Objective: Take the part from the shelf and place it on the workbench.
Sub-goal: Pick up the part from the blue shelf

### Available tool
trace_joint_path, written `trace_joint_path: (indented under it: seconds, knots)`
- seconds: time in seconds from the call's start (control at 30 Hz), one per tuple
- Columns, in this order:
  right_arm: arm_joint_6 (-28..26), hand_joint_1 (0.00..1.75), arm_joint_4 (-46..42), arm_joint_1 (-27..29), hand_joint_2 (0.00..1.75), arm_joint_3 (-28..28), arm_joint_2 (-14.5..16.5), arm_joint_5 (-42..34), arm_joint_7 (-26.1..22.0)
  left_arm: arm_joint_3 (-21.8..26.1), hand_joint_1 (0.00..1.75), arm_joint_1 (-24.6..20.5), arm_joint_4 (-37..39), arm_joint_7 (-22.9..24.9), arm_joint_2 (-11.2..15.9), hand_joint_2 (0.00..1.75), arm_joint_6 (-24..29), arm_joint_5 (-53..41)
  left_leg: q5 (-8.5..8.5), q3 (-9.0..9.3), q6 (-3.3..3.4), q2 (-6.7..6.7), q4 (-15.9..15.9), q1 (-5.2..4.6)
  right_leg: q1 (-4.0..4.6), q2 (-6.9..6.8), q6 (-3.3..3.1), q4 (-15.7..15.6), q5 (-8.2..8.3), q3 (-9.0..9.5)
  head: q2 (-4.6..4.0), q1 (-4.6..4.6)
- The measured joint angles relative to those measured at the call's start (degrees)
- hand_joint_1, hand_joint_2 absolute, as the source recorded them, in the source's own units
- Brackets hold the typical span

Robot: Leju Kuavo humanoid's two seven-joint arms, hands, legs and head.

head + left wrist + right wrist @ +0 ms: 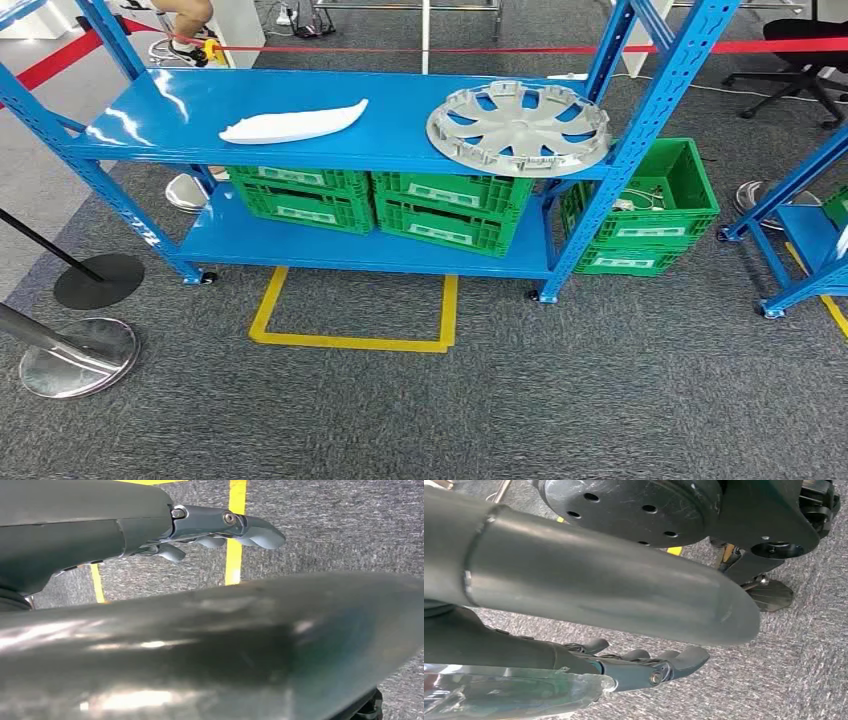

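Yellow floor-tape outline (350, 318) nearest, before blue metal shelf (130, 120). On top level: white curved plastic part (292, 124), silver plastic wheel cover (518, 128). Green crates (450, 212) below, white labels unreadable. Left hand (220, 530), right hand (644, 667) hanging, loosely extended, holding nothing.

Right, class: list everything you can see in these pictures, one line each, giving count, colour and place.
Shelf rack: one, blue, centre, on castors.
Curved part: one, white, top shelf, left of hubcap.
Hubcap: one, silver, top shelf, right end.
Crates: green, on lower shelf; more on the floor beside the rack.
Floor marking: one, yellow, in front of rack.
Barrier tape: red, behind rack.
Stanchion bases: two, left floor.
Left hand: grey, empty, above carpet.
Right hand: grey, empty, above carpet.
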Motion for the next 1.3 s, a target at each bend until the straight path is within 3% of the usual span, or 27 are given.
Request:
trace_joint_path:
  seconds: [0.37,0.4,0.5,0.53,0.8,0.93,1.3]
  knots:
    - [0.01,0.00,0.00,0.00,0.00,0.00,0.00,0.00,0.00,-0.01,0.00,0.00,0.00,0.02,0.00,0.00,0.00,0.00,0.00,0.00,0.00,0.00,0.00,0.00,0.00,0.00,0.00,0.00,0.00,0.00,0.00,-0.01]
    - [0.01,0.00,0.00,0.00,0.00,0.00,0.00,0.00,0.00,-0.01,0.00,0.00,0.00,0.01,0.00,0.44,0.00,0.00,0.00,0.00,0.00,0.00,0.00,0.00,0.00,0.00,0.00,0.00,0.00,0.00,0.00,-0.01]
    - [0.01,0.00,0.00,0.00,1.31,0.00,0.00,0.00,0.00,0.01,0.00,0.00,0.00,0.00,0.00,1.75,0.00,0.00,0.00,0.00,0.00,0.00,0.00,0.00,0.00,0.00,0.00,0.00,0.00,0.00,0.00,-0.01]
    - [0.01,0.00,0.00,0.00,1.75,0.00,0.00,0.00,0.00,0.01,0.00,0.00,0.00,0.00,0.00,1.75,0.00,0.00,0.00,0.00,0.00,0.00,0.00,0.00,0.00,0.00,0.00,0.00,0.00,0.00,0.00,-0.01]
    - [-0.01,0.00,-0.02,-0.03,1.75,0.08,-0.01,-0.22,-0.04,-0.10,0.00,-0.03,0.00,0.01,0.06,1.75,0.01,0.18,0.00,0.00,0.00,0.00,0.00,0.00,0.00,0.00,0.00,0.00,0.00,0.01,0.00,0.00]
    - [-0.44,0.00,-0.45,-0.27,0.00,1.69,-0.45,-3.22,-0.67,-2.15,0.00,-0.34,-0.03,-0.48,0.79,0.00,0.25,3.08,0.00,0.00,0.00,0.00,0.00,0.00,0.00,0.00,0.00,0.00,0.00,0.06,0.00,-0.01]
    - [-2.94,0.00,-4.22,-0.99,0.00,10.27,-3.51,-15.73,-3.49,-11.54,0.00,-1.35,-1.34,-4.13,3.56,0.00,1.35,15.63,0.01,0.00,0.01,0.00,0.00,0.00,-0.01,0.00,0.00,0.00,0.02,0.22,0.00,-0.01]
